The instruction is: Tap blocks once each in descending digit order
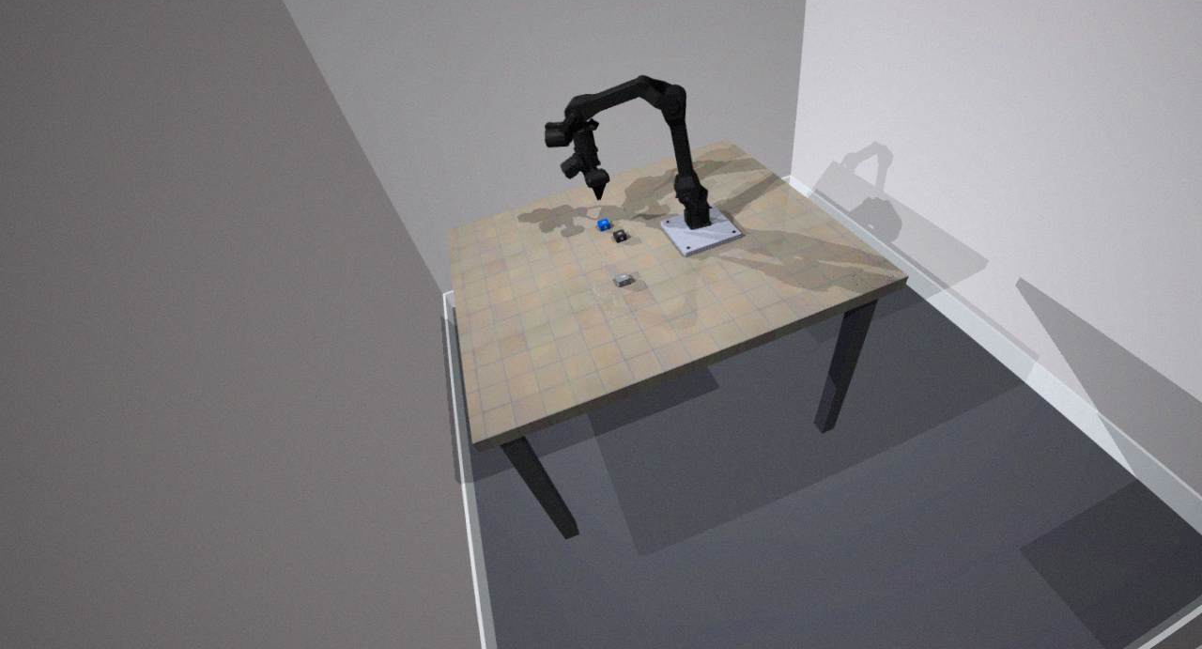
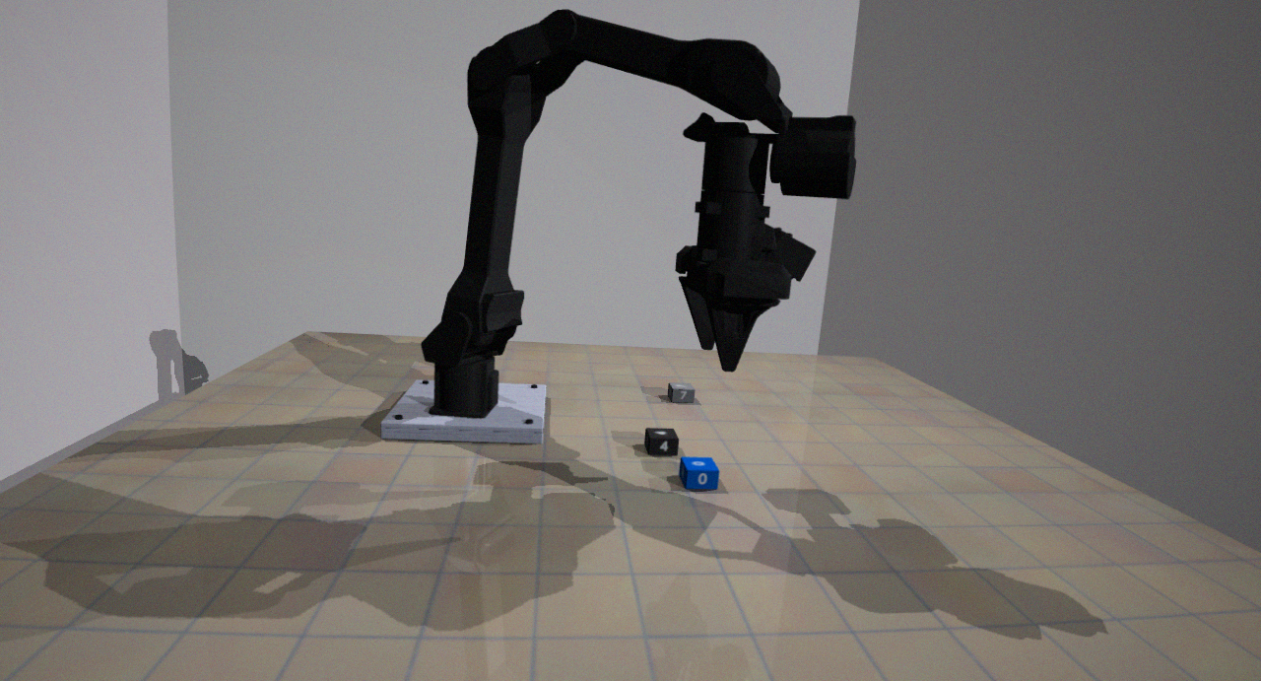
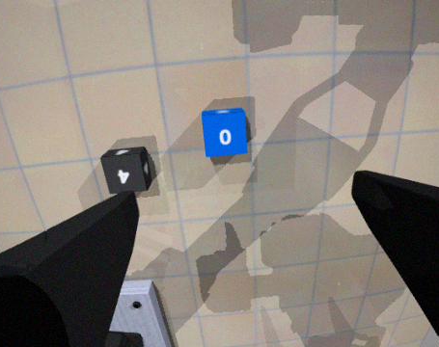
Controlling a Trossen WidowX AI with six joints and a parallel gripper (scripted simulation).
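Note:
A blue block (image 1: 604,224) (image 2: 698,474) (image 3: 224,135) with the digit 0 rests on the table (image 1: 546,334) (image 2: 793,606). A black block (image 1: 620,236) (image 2: 661,442) (image 3: 124,171) with the digit 4 sits close beside it, nearer the arm's base. A grey block (image 1: 623,280) (image 2: 681,393) with the digit 7 stands apart from these two; it is out of the wrist view. My gripper (image 2: 718,360) (image 3: 246,192) is open and empty, pointing down above the table. In the wrist view the blue block shows ahead of the gap between the fingers, and the black block is just past the left fingertip.
The arm stands on a pale base plate (image 1: 685,246) (image 2: 405,430) (image 3: 149,294) with bolts at its corners, on the base side of the blocks. The arm's shadows fall across the table near the blue block. Walls rise behind the table.

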